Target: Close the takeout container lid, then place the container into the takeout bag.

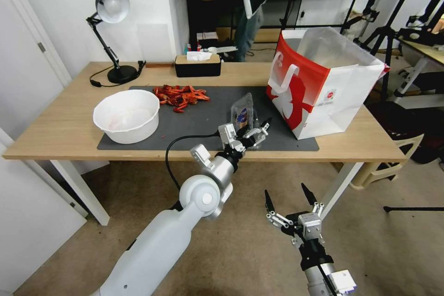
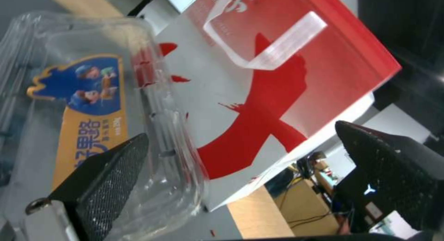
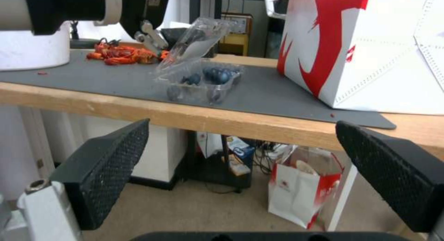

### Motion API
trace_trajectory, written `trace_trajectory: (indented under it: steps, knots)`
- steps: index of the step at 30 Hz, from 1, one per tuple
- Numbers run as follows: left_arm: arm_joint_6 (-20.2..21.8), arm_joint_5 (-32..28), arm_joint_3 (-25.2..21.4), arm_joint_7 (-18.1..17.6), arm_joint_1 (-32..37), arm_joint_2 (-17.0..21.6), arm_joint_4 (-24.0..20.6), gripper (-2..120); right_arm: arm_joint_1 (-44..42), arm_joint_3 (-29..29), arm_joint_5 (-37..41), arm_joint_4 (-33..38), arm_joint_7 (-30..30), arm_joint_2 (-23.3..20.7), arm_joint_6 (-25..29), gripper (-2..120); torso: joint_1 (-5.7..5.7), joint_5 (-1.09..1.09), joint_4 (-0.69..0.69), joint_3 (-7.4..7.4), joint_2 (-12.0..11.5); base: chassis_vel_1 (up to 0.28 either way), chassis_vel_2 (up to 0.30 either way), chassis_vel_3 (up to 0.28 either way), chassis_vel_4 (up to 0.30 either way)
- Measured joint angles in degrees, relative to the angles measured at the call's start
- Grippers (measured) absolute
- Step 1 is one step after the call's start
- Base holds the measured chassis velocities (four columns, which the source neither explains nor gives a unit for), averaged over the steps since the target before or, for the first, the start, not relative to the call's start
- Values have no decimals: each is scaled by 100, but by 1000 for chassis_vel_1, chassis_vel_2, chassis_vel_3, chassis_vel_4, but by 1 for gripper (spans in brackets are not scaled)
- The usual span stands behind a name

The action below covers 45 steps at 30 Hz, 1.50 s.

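The small clear plastic hinged takeout container (image 1: 252, 130) with dark blueberries inside is sitting on the dark grey mat (image 1: 194, 122), near the mat's near edge, just left of the large red-and-white paper takeout bag (image 1: 323, 84). Its clear plastic lid (image 1: 242, 112), carrying a blue and orange label, is standing up, tilted, not closed; in the right wrist view the lid (image 3: 194, 43) is leaning open over the blueberry half (image 3: 203, 82).

The left gripper (image 1: 247, 135) is reaching over the table's near edge right at the container, jaws spread. In the left wrist view one black textured finger (image 2: 109, 175) is lying against the lid (image 2: 88, 105) and the other is well off toward the bag (image 2: 277, 78); nothing is pinched.

The right gripper (image 1: 287, 201) is held level in front of the front edge of the light wooden table (image 1: 60, 125), at about table-top height, over the floor, jaws spread wide and holding nothing.

The bag is standing upright with its mouth open and its flat white handle (image 1: 283, 76) hanging on the red front. Further left on the mat are a round white bowl (image 1: 126, 115) and a pile of red crayfish shells (image 1: 179, 95). A black tissue box (image 1: 198, 64) and a black desk lamp (image 1: 108, 32) are standing along the far edge.
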Motion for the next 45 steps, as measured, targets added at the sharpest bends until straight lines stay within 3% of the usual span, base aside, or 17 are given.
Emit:
trace_trajectory:
  steps: [2, 5, 10, 15, 28, 37, 39, 45]
  knots:
    - [60, -229, -25, -88, -35, -24, 2, 100, 0, -1, -2, 0, 0, 0, 0, 100, 0, 0, 0, 0, 0, 0, 0, 0, 0]
    - [301, -644, -50, -503, -129, -101, 3, 100, 6, -2, -4, 0, 0, 0, -6, 100, 0, 0, 0, 0, 0, 0, 0, 0, 0]
    - [396, -738, -57, -782, -193, -156, 90, 96, 7, -9, -7, 0, 0, 0, -14, 100, 0, 0, 0, 0, 0, 0, 0, 0, 0]
    - [502, -731, -52, -1099, -215, -165, 121, 77, 12, -13, -6, 4, -1, 0, -20, 100, 0, 0, 0, 0, 0, 0, 0, 0, 0]
    - [528, -475, 28, -1219, -202, -144, 141, 31, 125, -44, 435, 138, -19, 0, -294, 100, 0, 0, 0, -1, 0, 0, 0, 0, 0]
    - [562, -405, 20, -1261, -205, -113, 165, 0, 420, 0, 2017, 497, -51, -139, -990, 100, -1, 0, 0, -1, 0, 0, 0, 0, 0]
    - [562, -402, 9, -1262, -191, -97, 162, 0, 538, 13, 2808, 663, -19, -252, -1272, 100, 0, 0, 0, 0, 0, 0, 0, 0, 0]
    - [560, -392, 5, -1261, -181, -73, 150, 0, 750, 11, 3879, 863, 196, -387, -1652, 100, 0, 0, 0, 0, 0, 0, 0, 0, 0]
